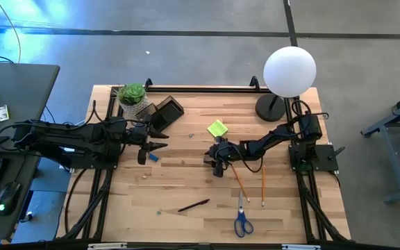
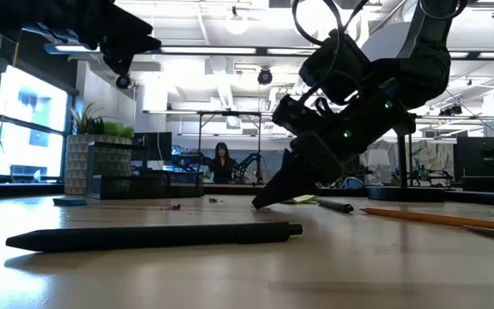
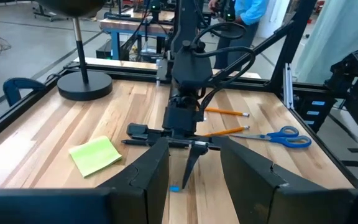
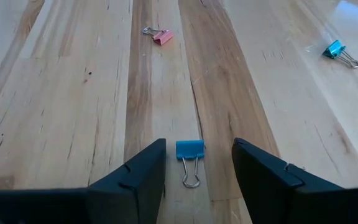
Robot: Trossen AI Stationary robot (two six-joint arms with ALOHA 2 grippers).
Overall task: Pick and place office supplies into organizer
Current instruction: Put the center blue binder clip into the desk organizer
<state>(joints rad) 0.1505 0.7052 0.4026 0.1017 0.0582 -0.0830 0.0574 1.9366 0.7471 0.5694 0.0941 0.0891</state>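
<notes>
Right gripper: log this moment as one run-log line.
right gripper | open, low over table | blue binder clip between its jaws, not gripped | left gripper open near organizer, empty

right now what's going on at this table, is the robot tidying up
The right gripper is down at mid-table, fingers open, with a blue binder clip lying between them, not gripped. The left gripper hovers open near the organizer. The sticky pad, pencils, pen and scissors lie loose on the table.
</notes>
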